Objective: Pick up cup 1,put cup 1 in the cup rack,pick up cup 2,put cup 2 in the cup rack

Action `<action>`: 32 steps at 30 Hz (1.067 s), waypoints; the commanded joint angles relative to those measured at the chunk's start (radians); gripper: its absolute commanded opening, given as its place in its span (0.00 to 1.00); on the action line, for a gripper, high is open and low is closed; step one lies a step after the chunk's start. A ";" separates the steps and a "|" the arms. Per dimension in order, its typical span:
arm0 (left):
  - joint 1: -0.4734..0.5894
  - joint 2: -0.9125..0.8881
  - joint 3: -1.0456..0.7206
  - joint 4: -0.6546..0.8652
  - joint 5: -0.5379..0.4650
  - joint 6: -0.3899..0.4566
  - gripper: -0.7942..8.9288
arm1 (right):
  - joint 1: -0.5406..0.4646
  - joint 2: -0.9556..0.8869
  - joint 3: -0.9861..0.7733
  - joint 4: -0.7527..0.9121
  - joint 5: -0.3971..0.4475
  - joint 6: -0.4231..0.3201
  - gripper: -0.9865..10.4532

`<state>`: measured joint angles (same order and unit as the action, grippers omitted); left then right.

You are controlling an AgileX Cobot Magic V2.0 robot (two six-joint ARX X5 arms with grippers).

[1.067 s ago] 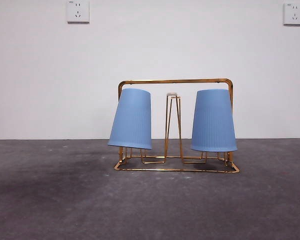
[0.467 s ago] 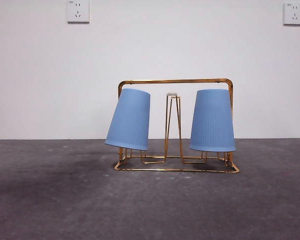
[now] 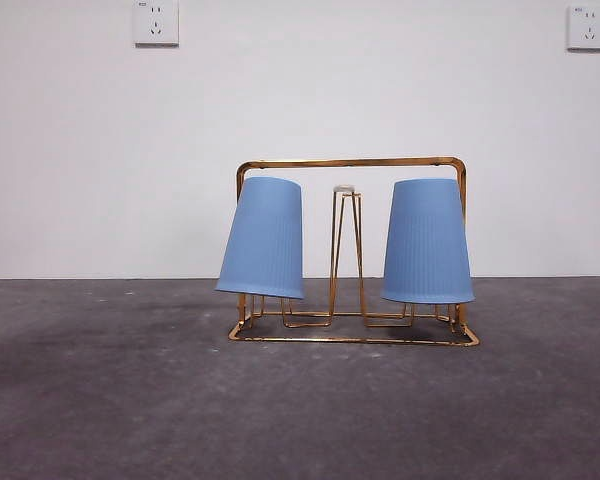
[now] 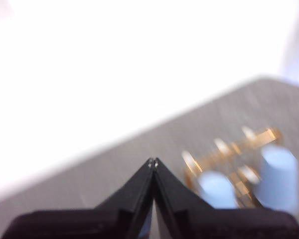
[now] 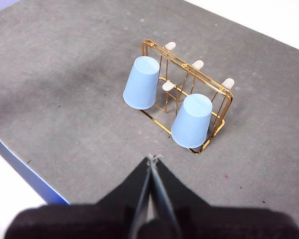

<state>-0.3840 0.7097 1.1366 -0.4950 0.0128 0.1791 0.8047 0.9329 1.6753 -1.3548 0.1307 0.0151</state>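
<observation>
So we've got both blue cups sitting upside down on the gold wire rack (image 3: pixel 352 255), which stands on the grey surface (image 3: pixel 110 400) in front of the white wall: the left cup (image 3: pixel 263 238) tilts a bit to one side, the right cup (image 3: pixel 427 241) hangs nearly straight, and a bare peg (image 3: pixel 346 250) stands between them. Our left gripper (image 4: pixel 153 162) is up and away from the rack with its jaws pinched together on nothing, though that view is pretty blurry. Our right gripper (image 5: pixel 152 158) is also closed and empty, hovering above the surface on the near side of the rack, well apart from both cups.
</observation>
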 commanded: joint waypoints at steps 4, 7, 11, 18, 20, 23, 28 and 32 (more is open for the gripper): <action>0.225 -0.170 -0.275 0.299 0.109 0.112 0.08 | 0.000 0.000 -0.005 -0.023 0.000 0.011 0.09; 0.281 -0.250 -0.430 0.362 0.054 0.114 0.08 | 0.000 0.000 -0.005 -0.023 0.000 0.011 0.09; 0.323 -0.367 -0.626 0.377 0.054 0.082 0.08 | 0.000 0.000 -0.005 -0.023 0.000 0.011 0.09; 0.338 -0.523 -0.919 0.452 0.048 -0.003 0.08 | 0.000 0.000 -0.005 -0.023 0.000 0.011 0.09; 0.338 -0.564 -0.986 0.464 0.039 -0.032 0.08 | 0.000 0.000 -0.005 -0.023 0.000 0.011 0.09; 0.338 -0.618 -1.061 0.464 0.039 -0.068 0.08 | 0.000 0.000 -0.005 -0.023 0.000 0.010 0.09; 0.338 -0.698 -1.129 0.398 0.039 -0.101 0.08 | 0.000 0.000 -0.005 -0.023 0.000 0.011 0.09; 0.338 -0.706 -1.129 0.325 0.039 -0.101 0.08 | 0.000 0.000 -0.005 -0.023 0.000 0.011 0.09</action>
<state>-0.0486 0.0063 0.0181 -0.1719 0.0547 0.0914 0.8047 0.9329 1.6753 -1.3548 0.1307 0.0154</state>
